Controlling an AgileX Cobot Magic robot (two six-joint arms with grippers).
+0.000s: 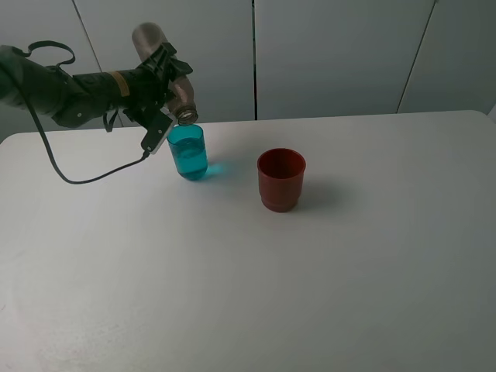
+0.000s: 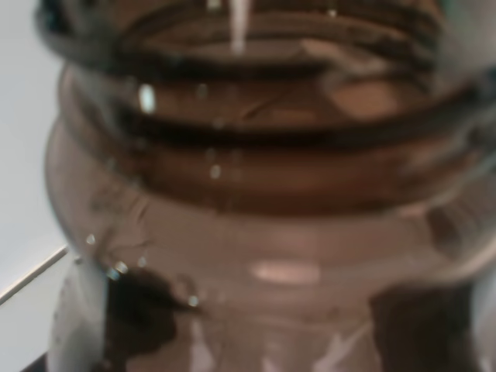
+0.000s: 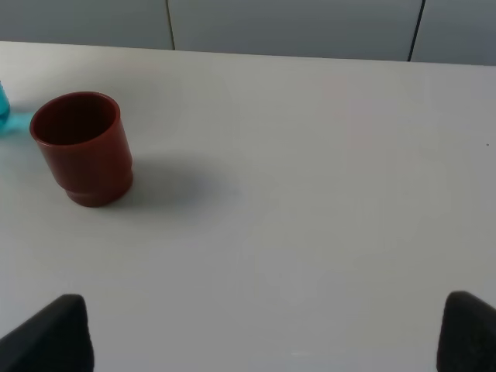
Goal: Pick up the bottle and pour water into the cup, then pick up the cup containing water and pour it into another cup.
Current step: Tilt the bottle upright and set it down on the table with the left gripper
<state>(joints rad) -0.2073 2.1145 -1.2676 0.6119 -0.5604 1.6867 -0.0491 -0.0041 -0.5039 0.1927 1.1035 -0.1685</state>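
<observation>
Currently you are pouring | left gripper (image 1: 158,80) is pinching the bottle (image 1: 183,94), tipping its mouth over the cup (image 1: 188,153) by the table's (image 1: 349,294) far-left edge | right gripper (image 3: 257,335) is standing with fingers spread | risk: neck is crowding the rim, likely toppling the cup or spilling water.

White table (image 1: 325,294) bears teal cup (image 1: 188,153), red cup (image 1: 280,180).

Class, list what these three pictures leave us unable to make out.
- Exterior high: the left gripper hides the middle of the bottle; any water stream is too small.
- Left wrist: the blurred bottle fills the view, hiding the teal cup.
- Right wrist: the edge cuts off most of that cup.
</observation>
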